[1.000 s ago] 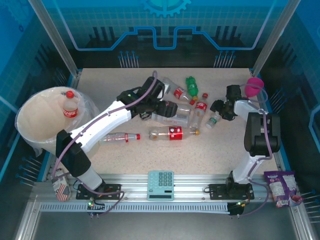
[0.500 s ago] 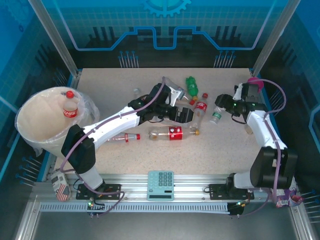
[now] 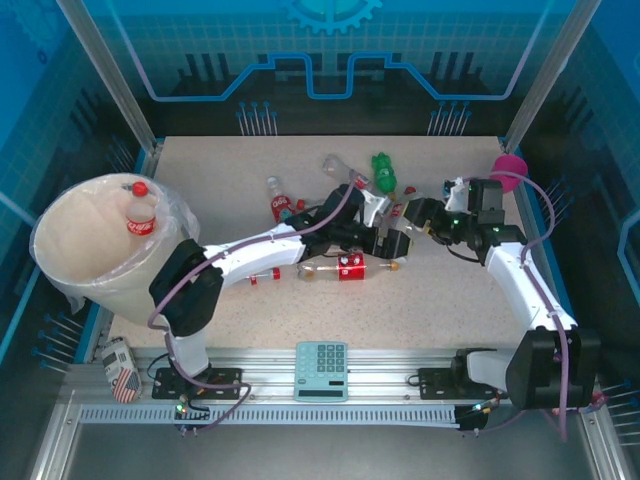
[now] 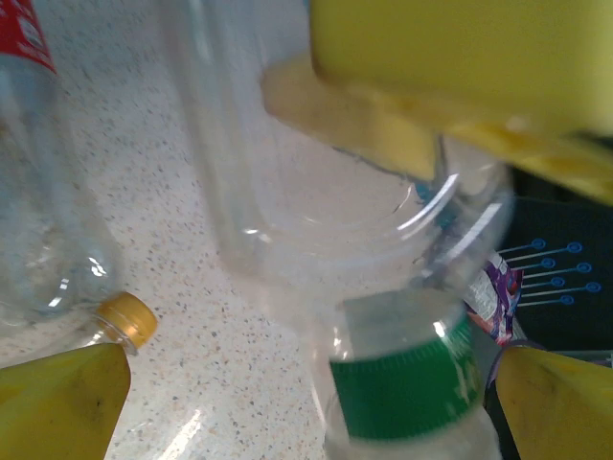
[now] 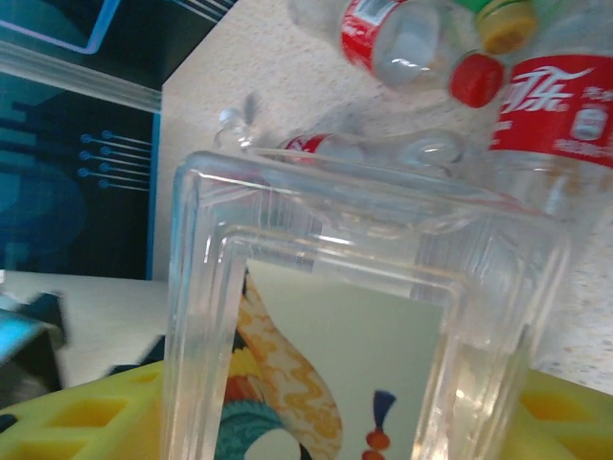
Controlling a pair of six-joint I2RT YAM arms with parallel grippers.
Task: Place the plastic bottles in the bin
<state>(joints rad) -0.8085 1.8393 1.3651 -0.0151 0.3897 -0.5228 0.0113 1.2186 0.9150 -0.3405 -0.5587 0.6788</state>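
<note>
Bin (image 3: 60, 262) stood at the left edge of the desk (image 3: 430, 300), lined with a clear bag. One red-capped bottle (image 3: 140, 212) sat inside it, near the far side.

Left tool (image 3: 385, 238) was stretched out to mid-desk, its yellow fingers (image 4: 57, 402) spread wide and grasping nothing. In its wrist view a green-labelled bottle (image 4: 402, 388) lay between the two fingertips. Could not tell whether either finger touched it.

Right tool (image 5: 316, 412) was clenched on a square clear bottle (image 5: 326, 240), with one yellow finger on each side of its body. A patterned label showed through the plastic. From overhead the right tool was just beside the left one, the two nearly meeting near the desk's centre. In the left wrist view the square clear bottle was the green-labelled one itself.

Loose bottles on the desk:
- A yellow-capped bottle (image 3: 345, 267) with a red label lay on its side, just near of the left tool.
- A red-labelled bottle (image 3: 278, 203) lay to the far left of the cluster.
- A red-labelled clear bottle (image 3: 335, 165) and a green bottle (image 3: 383, 170) lay towards the far edge.
- Another red-capped one (image 3: 258, 275) was partly hidden under the left arm.

A pink goblet (image 3: 508, 168) stood at the far right, behind the right arm. A calculator (image 3: 322, 370) rested on the near rail between the arm bases.
</note>
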